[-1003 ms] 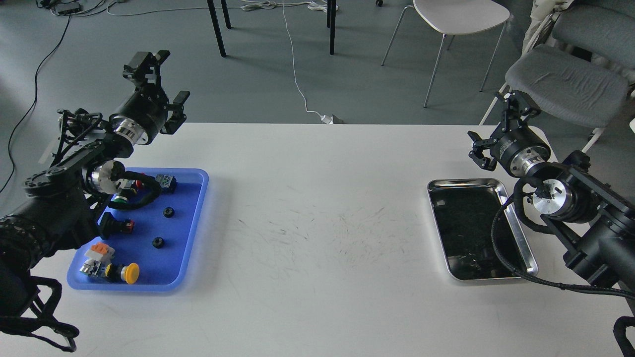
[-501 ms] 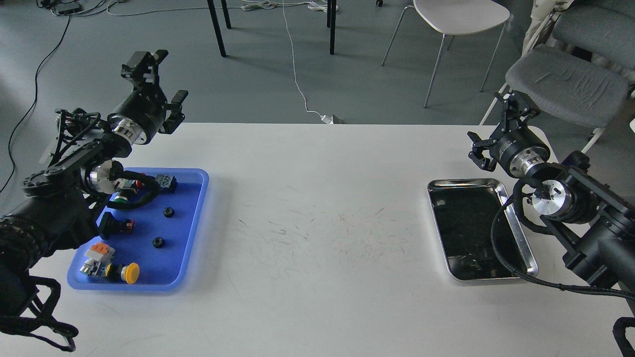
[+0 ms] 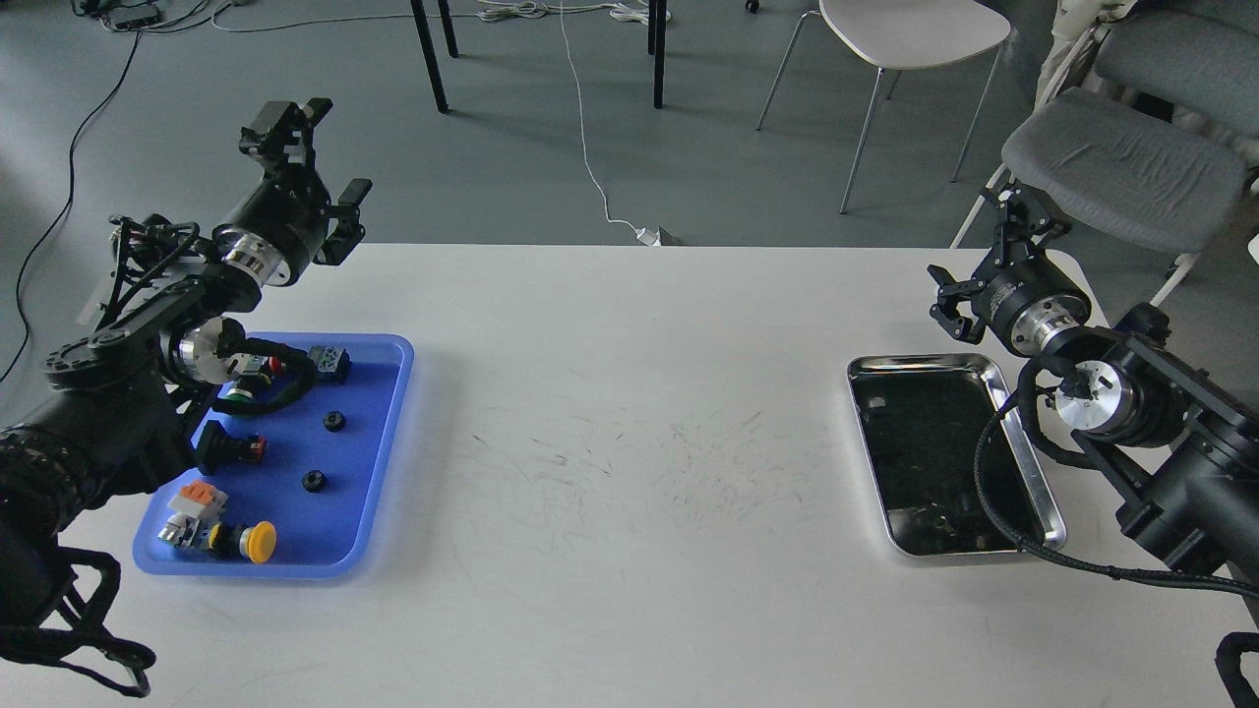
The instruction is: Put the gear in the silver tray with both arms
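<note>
The left gripper (image 3: pixel 317 157) is raised above the table's (image 3: pixel 629 413) far left corner, fingers spread apart and holding nothing. Below and toward the near side of it sits a blue tray (image 3: pixel 389 433) with two small black gears (image 3: pixel 333 421) among other parts. The right gripper (image 3: pixel 989 265) hangs released just beyond the far end of the silver tray (image 3: pixel 1023 457).

The silver tray (image 3: pixel 952 454), shiny with a dark reflective bottom, lies flat and empty at the right of the bench (image 3: pixel 629 413). Two small black gears (image 3: pixel 333 421) (image 3: pixel 313 481) lie in the blue tray (image 3: pixel 379 462) at the left.
</note>
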Controlling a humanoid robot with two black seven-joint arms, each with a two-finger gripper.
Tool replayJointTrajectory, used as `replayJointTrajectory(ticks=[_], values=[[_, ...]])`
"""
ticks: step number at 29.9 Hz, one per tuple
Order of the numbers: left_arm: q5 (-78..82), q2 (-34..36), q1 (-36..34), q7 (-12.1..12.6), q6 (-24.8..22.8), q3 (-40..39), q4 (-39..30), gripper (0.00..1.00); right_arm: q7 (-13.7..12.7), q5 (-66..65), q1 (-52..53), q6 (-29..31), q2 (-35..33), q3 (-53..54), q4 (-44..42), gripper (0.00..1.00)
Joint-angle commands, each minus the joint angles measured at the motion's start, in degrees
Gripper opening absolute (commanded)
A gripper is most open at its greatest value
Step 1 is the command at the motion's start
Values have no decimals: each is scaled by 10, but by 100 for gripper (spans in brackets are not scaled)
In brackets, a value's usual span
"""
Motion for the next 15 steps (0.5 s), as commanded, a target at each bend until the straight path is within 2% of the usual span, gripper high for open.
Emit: replayJointTrajectory(ticks=[1, 11, 15], values=[[0, 0, -1, 0, -1, 0, 0, 99, 0, 1, 1, 0, -3, 2, 0, 99], [5, 6, 0, 1, -8, 3, 0, 99, 0, 1, 0, 0, -7, 2, 1, 99], [5, 11, -4, 0, -8, 35, 0, 99, 0, 0, 0, 0, -7, 1, 3, 99]])
